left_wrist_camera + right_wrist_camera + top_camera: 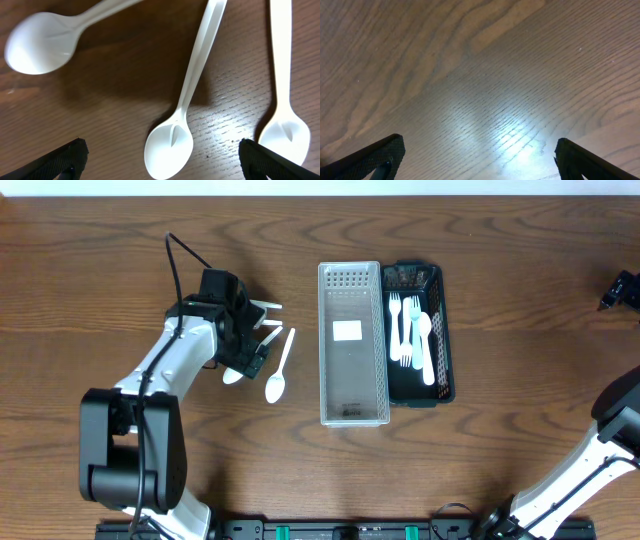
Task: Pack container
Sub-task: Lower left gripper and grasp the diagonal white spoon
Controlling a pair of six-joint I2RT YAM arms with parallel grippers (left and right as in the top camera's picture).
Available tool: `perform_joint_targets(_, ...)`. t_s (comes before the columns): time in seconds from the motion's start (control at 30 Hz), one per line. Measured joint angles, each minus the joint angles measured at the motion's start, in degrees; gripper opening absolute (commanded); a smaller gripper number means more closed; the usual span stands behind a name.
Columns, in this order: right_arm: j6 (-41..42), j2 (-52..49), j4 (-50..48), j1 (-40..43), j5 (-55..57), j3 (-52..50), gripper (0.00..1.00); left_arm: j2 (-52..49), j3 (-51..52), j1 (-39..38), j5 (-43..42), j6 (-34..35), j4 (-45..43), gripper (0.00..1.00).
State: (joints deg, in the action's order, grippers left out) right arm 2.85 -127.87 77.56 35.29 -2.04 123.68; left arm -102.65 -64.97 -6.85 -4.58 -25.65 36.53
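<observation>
Partway there: cutlery point(410, 330) sits in the black tray point(447, 375), spoons point(278, 375) loose at its 9 o'clock. Left gripper point(160, 162) hovers over them wide open and empty, right gripper point(480, 160) likewise.

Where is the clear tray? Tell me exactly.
In the overhead view, the clear tray sits centre frame, with the black cutlery tray close beside it on the right and a loose white spoon to its left.
</observation>
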Motion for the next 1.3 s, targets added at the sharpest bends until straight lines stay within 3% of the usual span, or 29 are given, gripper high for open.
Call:
perform_joint_targets(0.6,0.02,0.0,-0.02,0.0,0.0,0.0,0.99,-2.27,0.0,-0.11,-4.48,-4.42,-2.12,0.98)
perform_joint_targets(1.3,0.15,0.0,-0.02,0.0,0.0,0.0,0.99,-5.05,0.0,-0.5,-1.29,-4.85,-4.59,0.98)
